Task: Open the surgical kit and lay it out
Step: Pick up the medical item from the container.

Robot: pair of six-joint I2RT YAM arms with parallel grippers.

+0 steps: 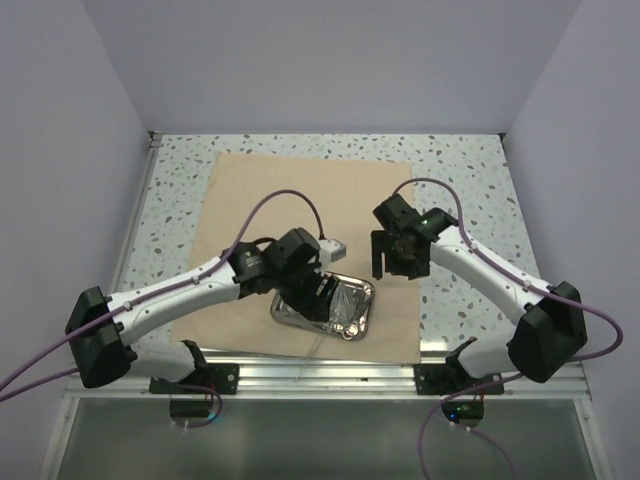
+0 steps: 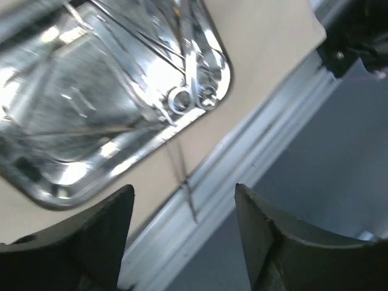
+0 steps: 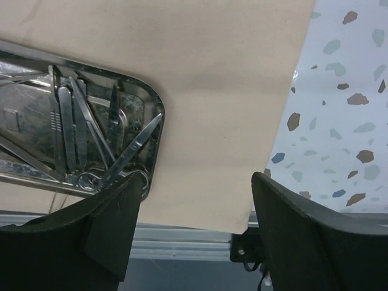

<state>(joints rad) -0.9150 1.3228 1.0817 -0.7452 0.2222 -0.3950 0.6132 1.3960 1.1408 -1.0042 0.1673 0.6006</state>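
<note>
Hovering wide and empty over the steel tray (image 2: 73,121), the left gripper (image 2: 182,197) could shove it off the cloth's (image 1: 300,190) near edge if it clips the rim. The right gripper (image 3: 197,182), also wide, hangs above the cloth.

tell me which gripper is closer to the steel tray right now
Left. The left gripper hangs directly over the steel tray, jaws open. The right gripper hovers beyond the tray's far right corner, over bare cloth wrap, also open.

Lab cell: white walls (image 1: 330,60), speckled tabletop (image 1: 470,170)
</note>
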